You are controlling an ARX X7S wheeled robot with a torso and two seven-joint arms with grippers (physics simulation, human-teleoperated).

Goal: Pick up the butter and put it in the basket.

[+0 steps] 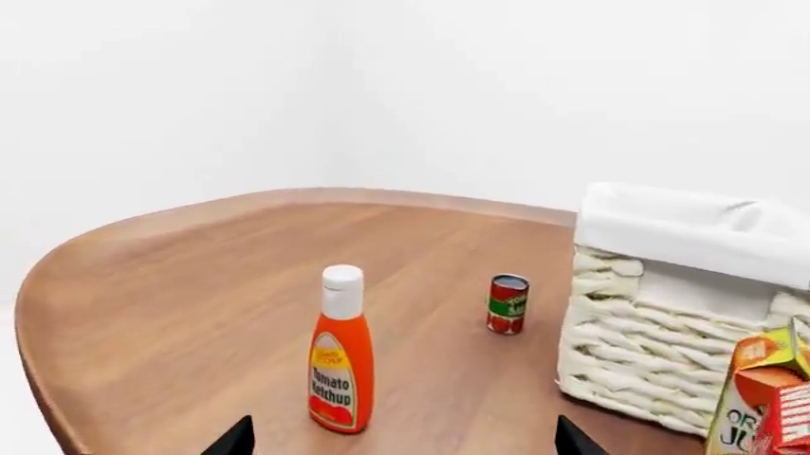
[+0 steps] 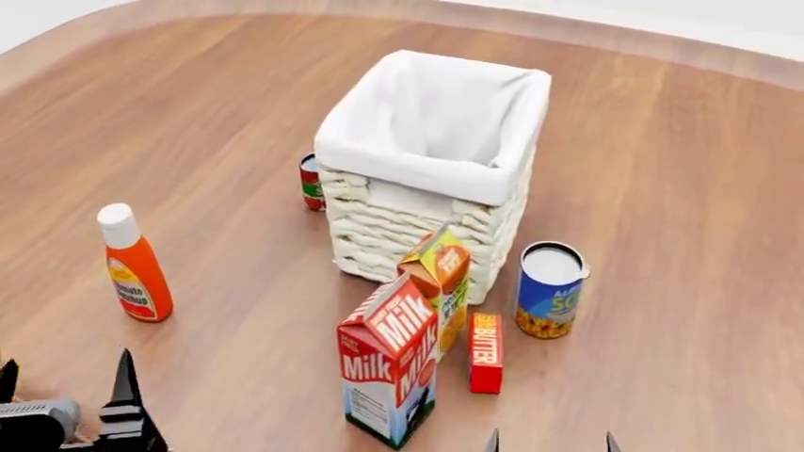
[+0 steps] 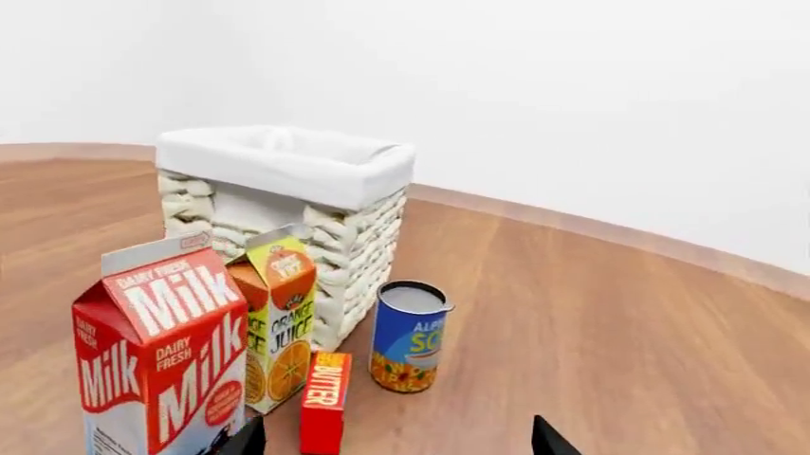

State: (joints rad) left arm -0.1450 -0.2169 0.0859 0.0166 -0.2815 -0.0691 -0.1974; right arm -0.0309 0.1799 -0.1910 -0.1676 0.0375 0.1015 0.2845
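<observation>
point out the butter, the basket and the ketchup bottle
butter (image 2: 485, 352), head view, on its red front face
basket (image 2: 415, 235), head view, on its woven front wall
ketchup bottle (image 1: 340, 374), left wrist view, on its label

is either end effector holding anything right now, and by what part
Nothing is held: both end effectors, left and right, are open and empty; the butter stands untouched.

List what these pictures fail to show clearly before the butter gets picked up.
- Butter: right wrist view's edge cuts off its base; the head view shows only its top and one side.
- Basket floor: hidden by its liner walls in the head view.
- Small red can: half hidden behind the basket in the head view.
- Orange juice carton: cropped by the left wrist view's edge.
- Right gripper: only fingertips visible.
</observation>
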